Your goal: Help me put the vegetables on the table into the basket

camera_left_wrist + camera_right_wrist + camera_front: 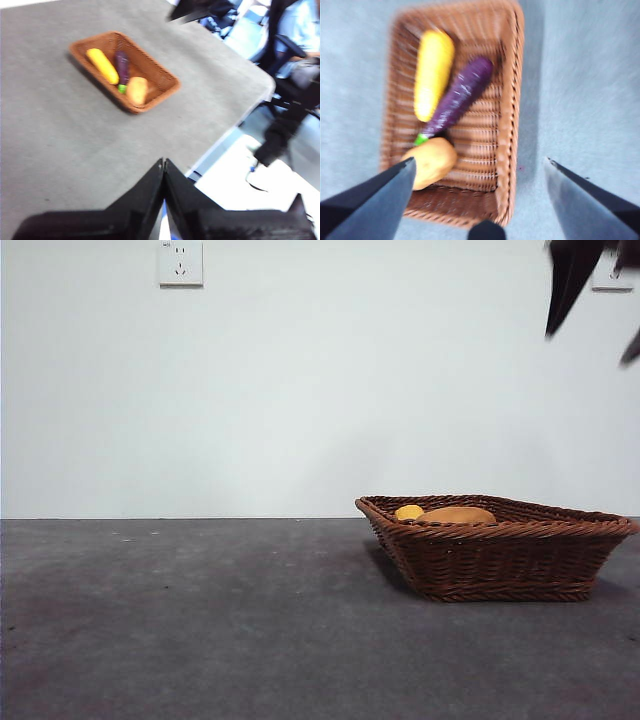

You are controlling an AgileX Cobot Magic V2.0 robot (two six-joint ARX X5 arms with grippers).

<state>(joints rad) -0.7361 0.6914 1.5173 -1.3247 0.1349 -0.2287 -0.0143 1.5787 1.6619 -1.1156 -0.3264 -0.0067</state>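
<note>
Right wrist view: my right gripper (480, 175) hangs wide open above the wicker basket (507, 120). Inside, nearest lies the potato (431, 161), then the purple eggplant (457, 97) toward one o'clock, the yellow corn (433, 70) beside it. My left gripper (164, 167) is closed, holding nothing, well apart.

The right gripper (480, 200) hangs high above the basket (507, 125), looking almost straight down into it. Its two black jaws are spread wide apart and grip nothing. In the front view this arm shows only as dark tips (572, 280) at the top right corner, well above the basket's rim.

The left gripper (164, 167) is held well apart from the basket, raised over the table's near edge, its wrist tilted toward the basket from a distance. Its two black jaws are pressed together, tip to tip, with nothing between them.
</note>
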